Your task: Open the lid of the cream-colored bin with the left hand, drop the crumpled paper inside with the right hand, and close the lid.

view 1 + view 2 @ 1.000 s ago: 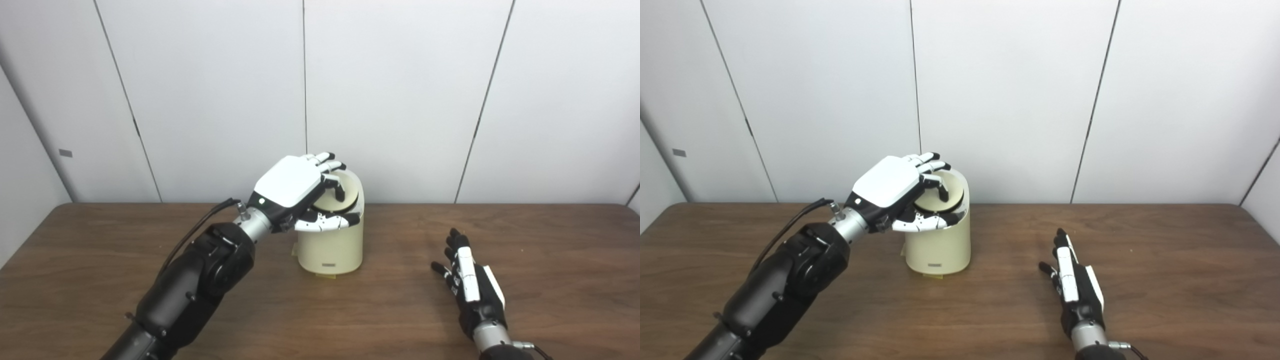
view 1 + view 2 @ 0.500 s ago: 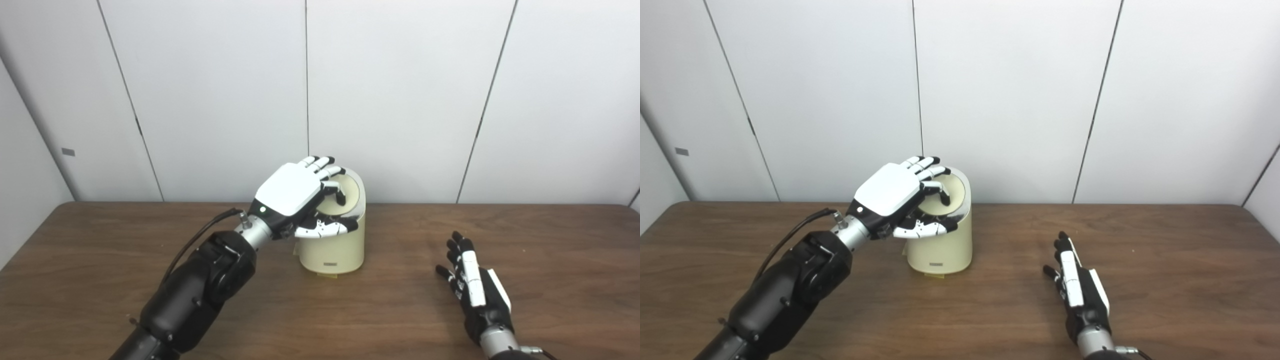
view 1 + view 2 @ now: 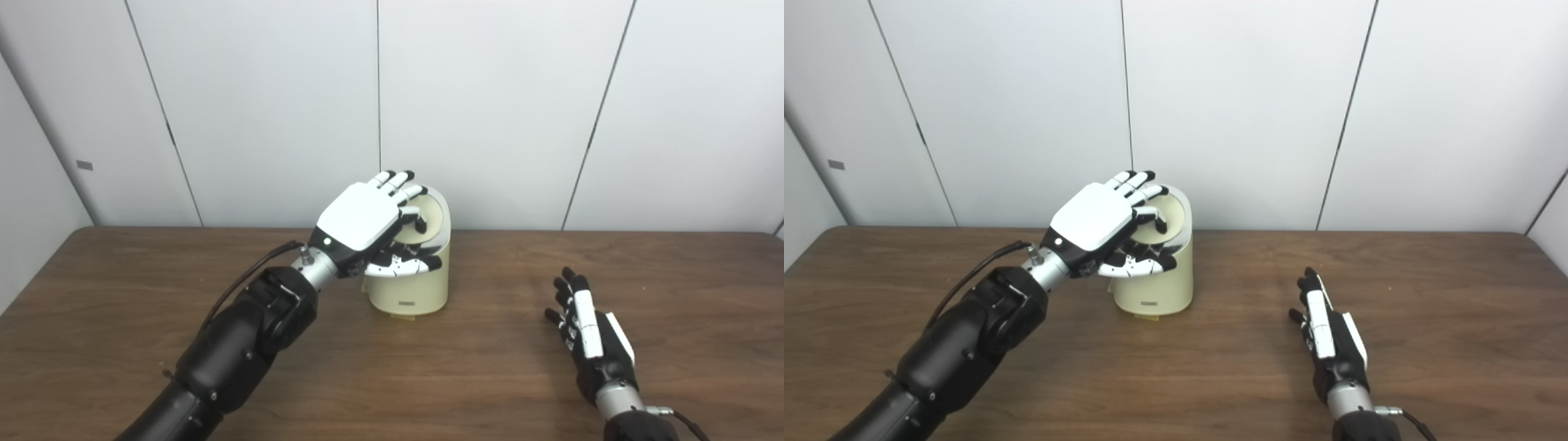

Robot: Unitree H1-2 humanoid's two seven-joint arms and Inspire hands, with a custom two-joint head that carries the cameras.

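White wall panels stand behind your brown wooden table (image 3: 122,294). Your cream-colored bin (image 3: 411,285) sits upright near the table's far edge, roughly mid-width. Its round lid (image 3: 432,215) is down in its rim, covering the mouth. Your left hand (image 3: 367,226) is over the bin's left rim, back upward, fingers (image 3: 401,180) spread over the lowered lid and the thumb lying across the front of the bin's top (whether it actually grips the lid cannot be told). Your right hand (image 3: 588,327) rests on the table well to the right of the bin, fingers extended and together, holding nothing. Crumpled paper cannot be made out in either view.
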